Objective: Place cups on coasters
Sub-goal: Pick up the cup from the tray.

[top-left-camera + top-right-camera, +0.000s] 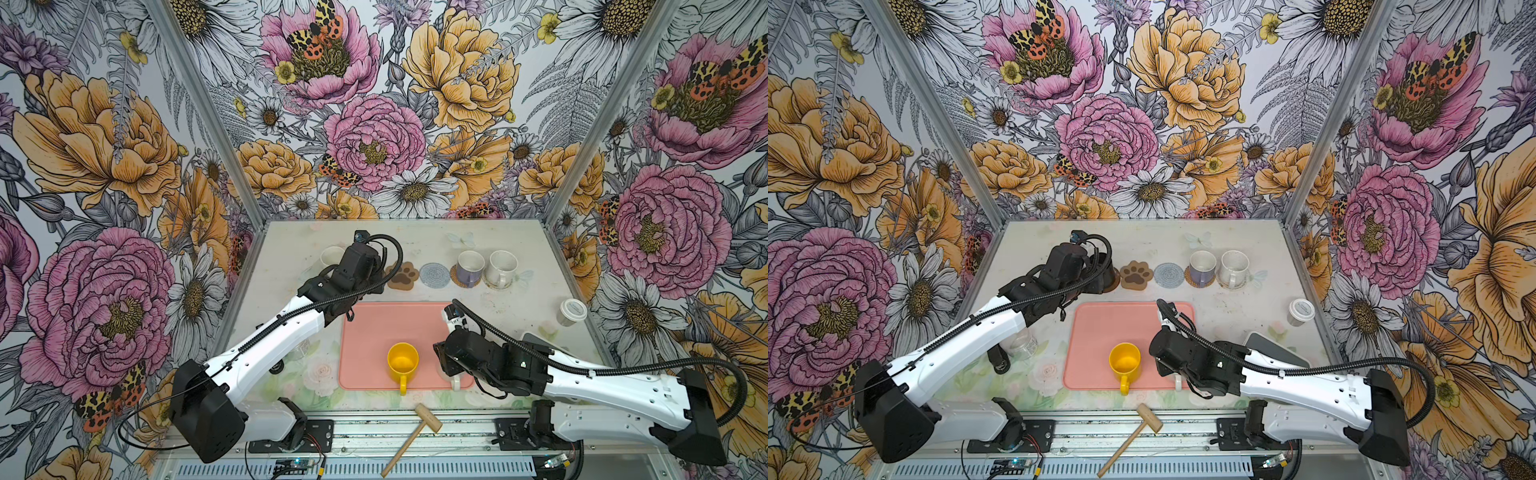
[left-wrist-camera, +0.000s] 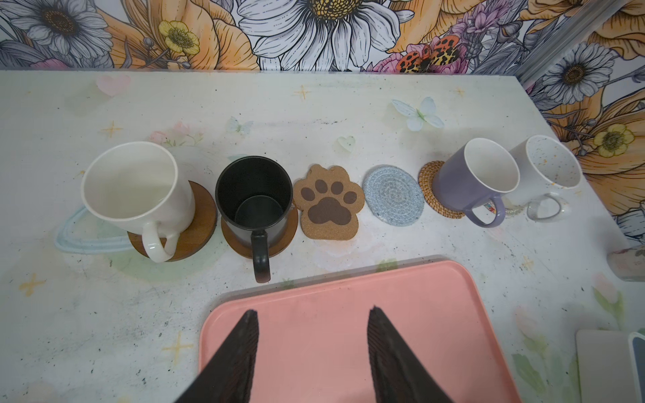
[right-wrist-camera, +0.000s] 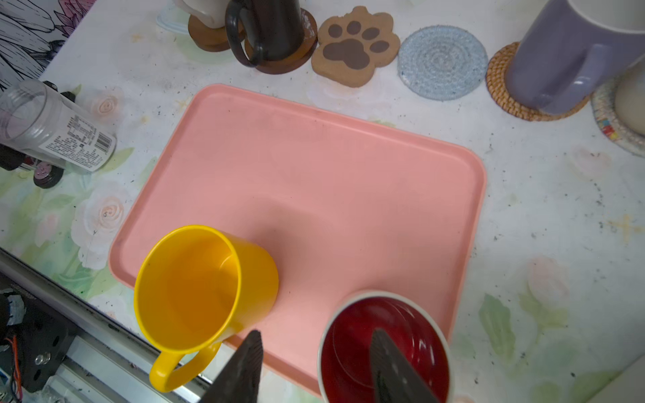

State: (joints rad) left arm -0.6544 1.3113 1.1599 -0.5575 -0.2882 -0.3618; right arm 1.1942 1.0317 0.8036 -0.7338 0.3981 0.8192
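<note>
right wrist view: right gripper is at the red-inside mug, one finger down inside the bowl, the other outside the wall on the yellow mug side. fingers are apart with a gap showing at the outer one, so it straddles the wall and is not clamped as far as shows. the mug stands on the front right corner of the pink tray, upright, mouth up, long axis vertical. in a top view its white handle pokes toward the table's front edge, and the rest is hidden under the arm. yellow mug is just beside it on the tray, apart, upright, handle pointing the same way.

key relation: the two free coasters, paw coaster and grey-blue woven coaster, lie across the tray from this gripper. they sit in the back row between black mug and lavender mug. the grey-blue one looks like the straighter line for the right arm. likely next: close on the wall, lift, carry away from the base, keep the mug upright.

left wrist view: left gripper has fingers apart with nothing between them. it hovers over the tray's far edge, nearer the paw coaster. four mugs sit on coasters, two to go.
</note>
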